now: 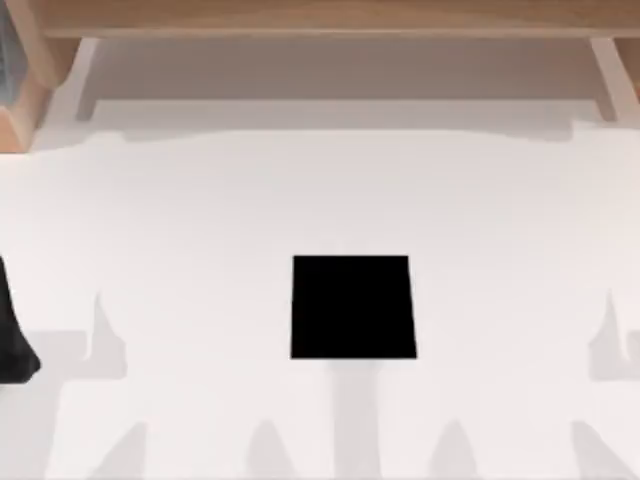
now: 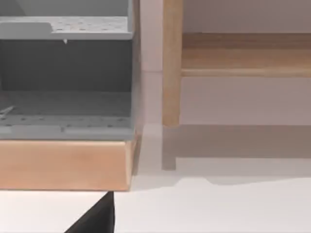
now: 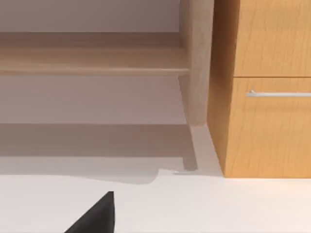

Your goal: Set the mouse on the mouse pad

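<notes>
Top view: the mouse pad (image 1: 353, 307) lay flat and bare on the white table (image 1: 200, 200), well apart from the left arm (image 1: 12, 335), which was parked at the table's left edge. Where the mouse sat relative to either gripper could not be told.

Left wrist view: a black edge of the left gripper (image 2: 95, 218) hung over the table, facing a grey rack (image 2: 63, 73). Whether it was open or closed could not be told, and nothing was seen in its hold.

Right wrist view: a black edge of the right gripper (image 3: 95, 216) faced a wooden cabinet (image 3: 267, 97), its opening likewise untellable.

Handling, as a judgement: the mouse was probably light, rigid and smooth-topped, so inclined to slip. A hold across its narrow flanks at mid-length would suit, with a low release onto the thin, flat pad
</notes>
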Robot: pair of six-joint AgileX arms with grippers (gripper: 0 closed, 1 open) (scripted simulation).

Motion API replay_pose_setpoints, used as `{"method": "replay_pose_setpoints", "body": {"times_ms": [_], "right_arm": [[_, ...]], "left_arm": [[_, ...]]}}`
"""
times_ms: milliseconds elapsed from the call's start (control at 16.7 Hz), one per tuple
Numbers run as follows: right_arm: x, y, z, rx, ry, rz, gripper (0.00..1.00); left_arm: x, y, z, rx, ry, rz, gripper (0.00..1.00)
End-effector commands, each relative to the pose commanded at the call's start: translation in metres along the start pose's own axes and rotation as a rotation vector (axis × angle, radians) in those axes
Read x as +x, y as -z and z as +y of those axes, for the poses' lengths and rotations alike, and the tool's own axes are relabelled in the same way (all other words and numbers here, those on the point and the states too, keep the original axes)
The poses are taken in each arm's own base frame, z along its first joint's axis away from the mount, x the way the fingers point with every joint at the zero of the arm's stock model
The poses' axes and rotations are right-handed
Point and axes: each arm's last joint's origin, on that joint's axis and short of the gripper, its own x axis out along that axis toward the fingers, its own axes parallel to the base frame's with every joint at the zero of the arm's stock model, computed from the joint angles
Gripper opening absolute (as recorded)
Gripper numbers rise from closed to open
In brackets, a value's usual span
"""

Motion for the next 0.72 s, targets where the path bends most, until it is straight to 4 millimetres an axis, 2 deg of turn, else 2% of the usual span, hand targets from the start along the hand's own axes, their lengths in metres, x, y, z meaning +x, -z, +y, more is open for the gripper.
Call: {"method": "replay_pose_setpoints", "body": {"times_ms": [180, 360, 540, 720], "right_arm": [[0.000, 0.000, 0.000, 0.000, 0.000, 0.000, 1.00], [0.000, 0.000, 0.000, 0.000, 0.000, 0.000, 1.00], [0.000, 0.000, 0.000, 0.000, 0.000, 0.000, 1.00], [0.000, 0.000, 0.000, 0.000, 0.000, 0.000, 1.00]], "left_arm": [[0.000, -0.002, 0.000, 0.001, -0.003, 0.011, 1.00], [0.002, -0.015, 0.002, 0.009, -0.022, 0.106, 1.00], [0.011, -0.032, 0.006, 0.018, -0.043, 0.300, 1.00], [0.032, -0.045, 0.011, 0.019, -0.063, 0.588, 1.00]]}}
